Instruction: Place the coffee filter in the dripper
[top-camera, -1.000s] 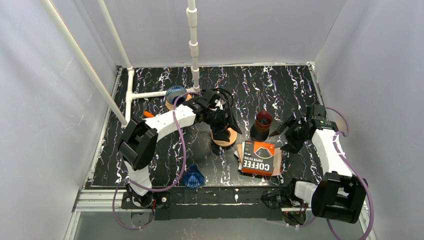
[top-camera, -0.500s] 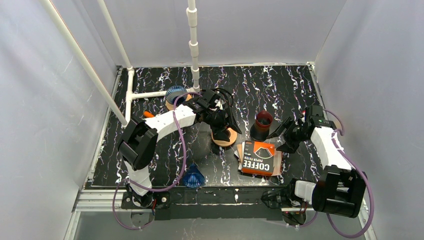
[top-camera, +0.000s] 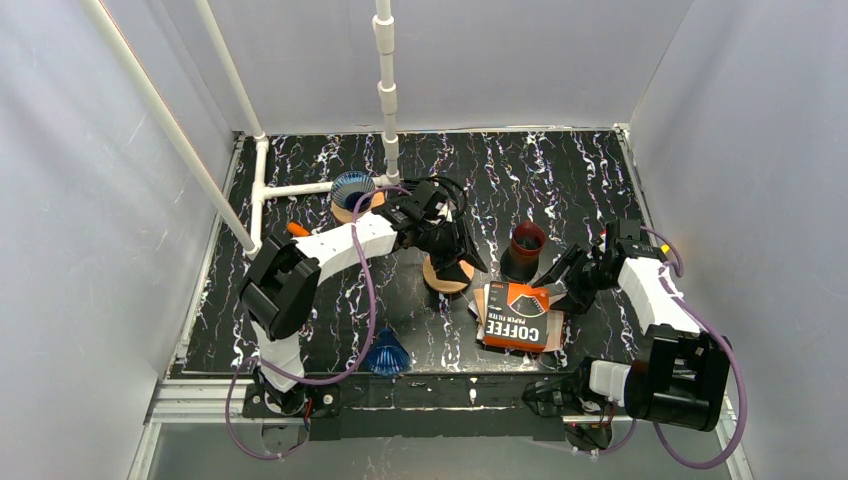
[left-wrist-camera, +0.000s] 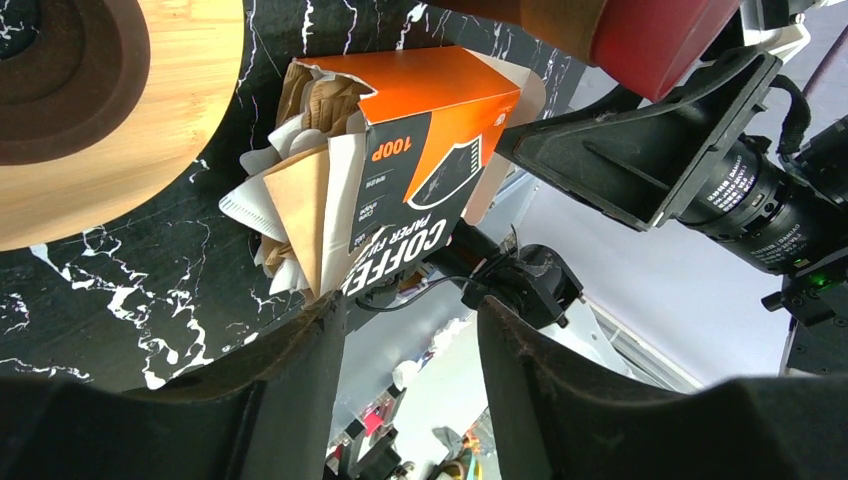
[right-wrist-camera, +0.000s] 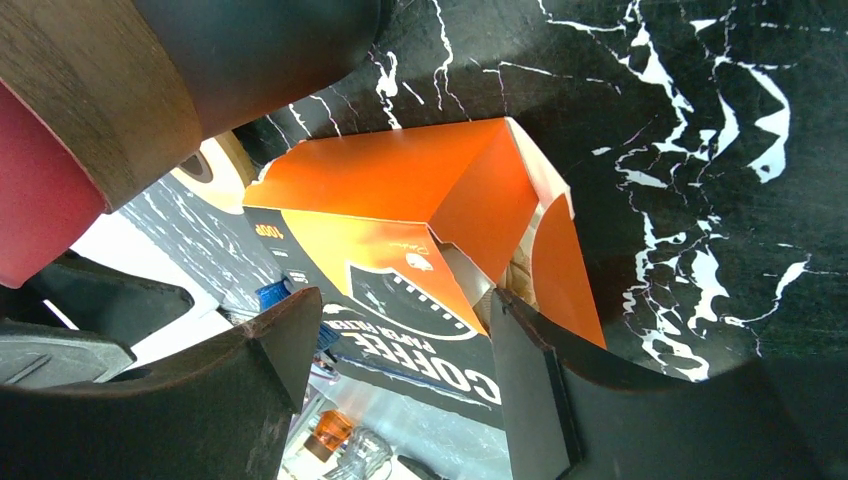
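The orange and black coffee filter box (top-camera: 516, 315) lies flat on the black marbled table. Brown and white paper filters (left-wrist-camera: 300, 195) fan out of its open left end. A red dripper (top-camera: 526, 240) stands on a dark base just behind the box. My left gripper (top-camera: 465, 262) hovers open above a round wooden disc (top-camera: 447, 274), a short way from the filters, with nothing between its fingers. My right gripper (top-camera: 553, 284) is open over the box's right end flap (right-wrist-camera: 560, 260), holding nothing.
One blue dripper (top-camera: 385, 352) sits near the front edge and another blue dripper (top-camera: 350, 188) rests on a wooden base at the back left. White pipes (top-camera: 385, 90) rise at the back and slant across the left side. Grey walls enclose the table.
My right gripper has come left and down to the box's right end, narrowing a little. My left gripper's fingers have closed partway and it has edged toward the box.
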